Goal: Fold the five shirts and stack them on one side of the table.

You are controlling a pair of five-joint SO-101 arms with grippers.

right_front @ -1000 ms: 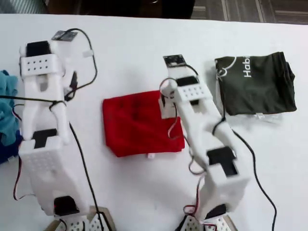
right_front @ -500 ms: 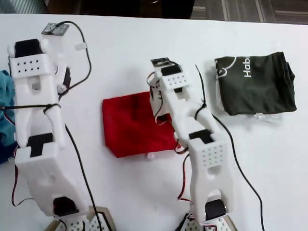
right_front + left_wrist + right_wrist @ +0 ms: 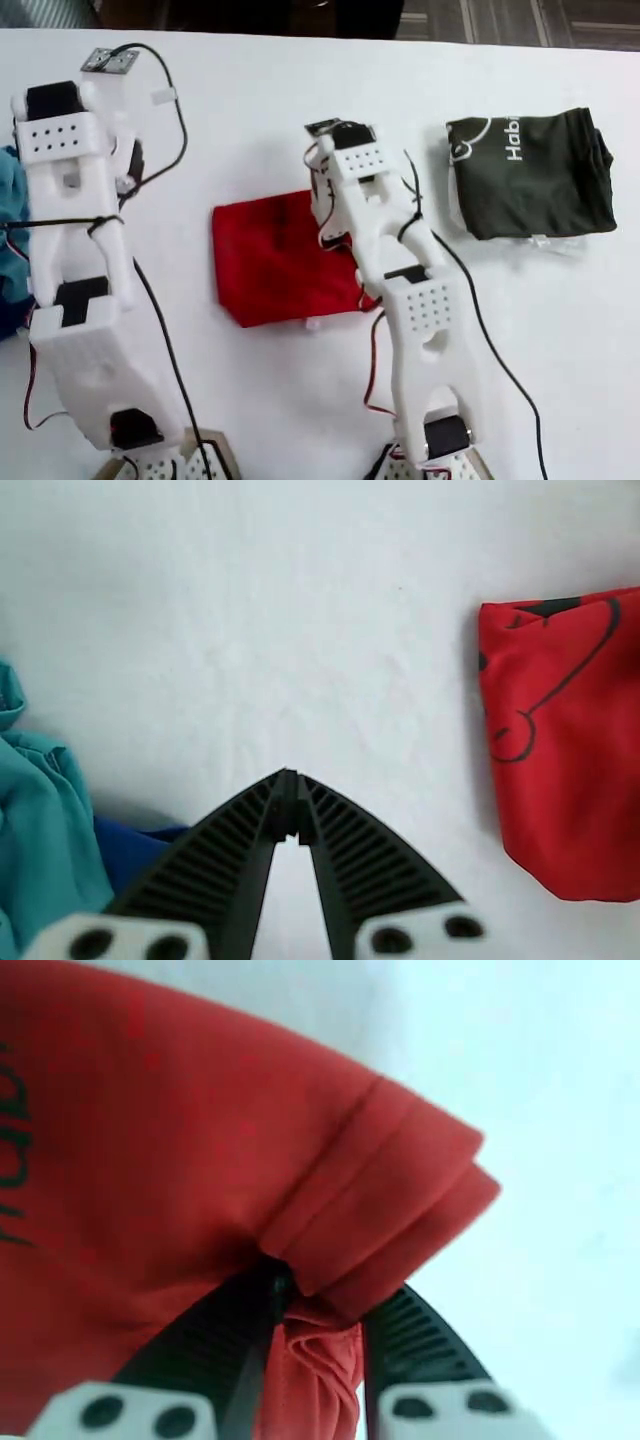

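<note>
Between the two black fingers of my right gripper (image 3: pixel 322 1310) sits a bunched fold of the red shirt (image 3: pixel 200 1140). I am pinching it at its layered edge, and the rest of the folded cloth spreads out ahead of the fingertips, flat on the white bench (image 3: pixel 560 1110). Seen from above, that arm lies across the side of the red shirt nearest the dark green shirt (image 3: pixel 530 175). The dark green shirt lies folded on the bench to the outer side of my right gripper, apart from the red one. My left gripper (image 3: pixel 292 815) hangs over bare bench with its fingers pressed together, tip against tip. Just beside it on the outer side lie a crumpled teal shirt (image 3: pixel 35 820) and, touching that, a blue shirt (image 3: pixel 135 852). The red shirt lies well off on the left gripper's other side, toward my right arm.
</note>
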